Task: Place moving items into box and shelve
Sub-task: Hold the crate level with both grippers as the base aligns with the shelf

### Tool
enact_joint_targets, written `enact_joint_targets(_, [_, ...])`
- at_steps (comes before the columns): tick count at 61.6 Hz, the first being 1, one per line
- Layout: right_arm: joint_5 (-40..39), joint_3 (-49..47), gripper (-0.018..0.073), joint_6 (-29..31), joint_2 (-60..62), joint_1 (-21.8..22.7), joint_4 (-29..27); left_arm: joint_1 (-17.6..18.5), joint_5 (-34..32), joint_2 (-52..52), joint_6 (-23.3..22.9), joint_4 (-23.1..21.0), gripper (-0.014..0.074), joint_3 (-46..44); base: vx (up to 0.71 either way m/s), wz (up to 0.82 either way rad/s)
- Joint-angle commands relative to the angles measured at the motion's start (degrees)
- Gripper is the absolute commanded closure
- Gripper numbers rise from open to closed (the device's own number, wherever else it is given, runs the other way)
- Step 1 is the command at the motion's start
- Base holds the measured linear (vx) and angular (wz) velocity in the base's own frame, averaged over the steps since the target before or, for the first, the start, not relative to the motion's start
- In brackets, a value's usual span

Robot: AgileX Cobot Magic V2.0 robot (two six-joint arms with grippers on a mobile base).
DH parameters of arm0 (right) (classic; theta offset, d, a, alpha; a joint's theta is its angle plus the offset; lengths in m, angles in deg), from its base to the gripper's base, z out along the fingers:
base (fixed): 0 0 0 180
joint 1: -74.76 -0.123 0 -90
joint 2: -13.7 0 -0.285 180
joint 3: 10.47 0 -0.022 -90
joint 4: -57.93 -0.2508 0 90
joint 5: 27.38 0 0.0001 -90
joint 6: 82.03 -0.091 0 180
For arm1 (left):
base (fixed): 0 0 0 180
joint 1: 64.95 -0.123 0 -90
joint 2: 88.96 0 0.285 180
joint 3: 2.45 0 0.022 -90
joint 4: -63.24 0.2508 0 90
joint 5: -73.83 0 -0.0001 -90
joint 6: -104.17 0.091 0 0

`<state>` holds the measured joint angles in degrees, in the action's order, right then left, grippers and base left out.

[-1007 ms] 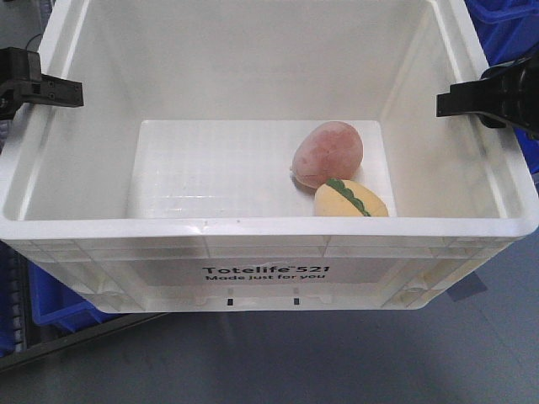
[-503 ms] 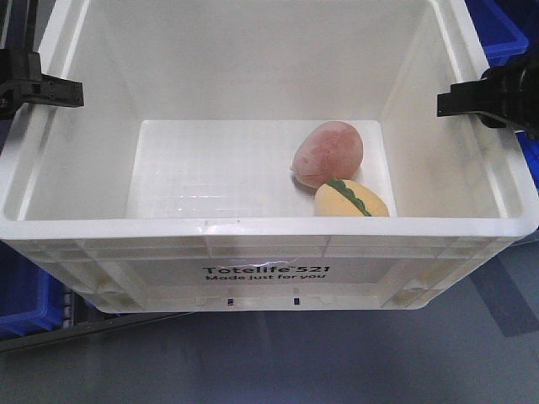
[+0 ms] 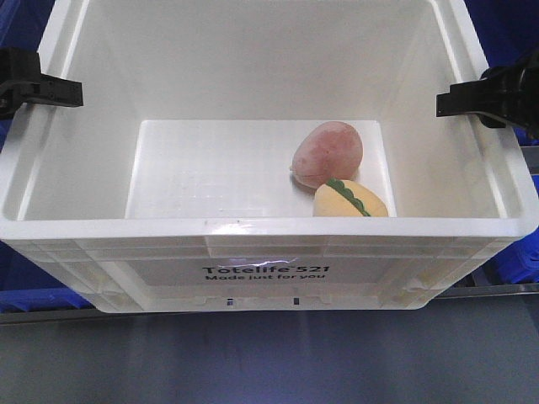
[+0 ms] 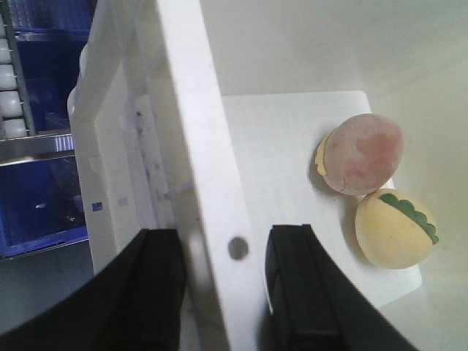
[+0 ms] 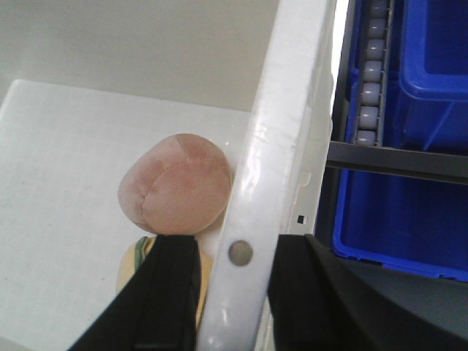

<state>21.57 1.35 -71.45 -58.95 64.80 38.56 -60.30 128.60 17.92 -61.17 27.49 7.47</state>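
The box (image 3: 269, 225), a white tote with black print, fills the front view, held off the ground between both arms. Two moving items lie on its floor at the right: a brownish-pink plush (image 3: 328, 153) and, touching it, a pale yellow plush with a green strip (image 3: 349, 200). My left gripper (image 3: 38, 88) is shut on the box's left rim (image 4: 190, 146), one finger on each side of it (image 4: 223, 252). My right gripper (image 3: 472, 99) clamps the right rim (image 5: 285, 124) the same way (image 5: 238, 256). The pink plush (image 5: 179, 191) lies just inside that wall.
Blue plastic bins (image 5: 409, 183) and a row of white rollers (image 5: 371, 73) lie outside the right wall. Another blue bin (image 4: 44, 205) and rollers (image 4: 9, 88) are outside the left wall. A grey rail (image 3: 253, 316) runs under the box's front.
The box and plush toys keep their place between the grippers. The background has shifted: the blue bins and grey rail beneath and beside the box now sit elsewhere.
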Motion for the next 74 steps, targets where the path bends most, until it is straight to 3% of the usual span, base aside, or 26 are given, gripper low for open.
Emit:
enact_joint_targets(1, [-5.6,-2.8,0.0565,2.3,2.0,-0.8,-8.2,0.6,-4.5,1.7,1.1,-10.0,0.0594,-2.6,0.02,0.25])
enact_joint_targets(74, [-5.6,-2.8,0.0565,2.3,2.0,-0.8,-8.2,0.6,-4.5,1.7,1.1,-10.0,0.0594,-2.6,0.05,0.1])
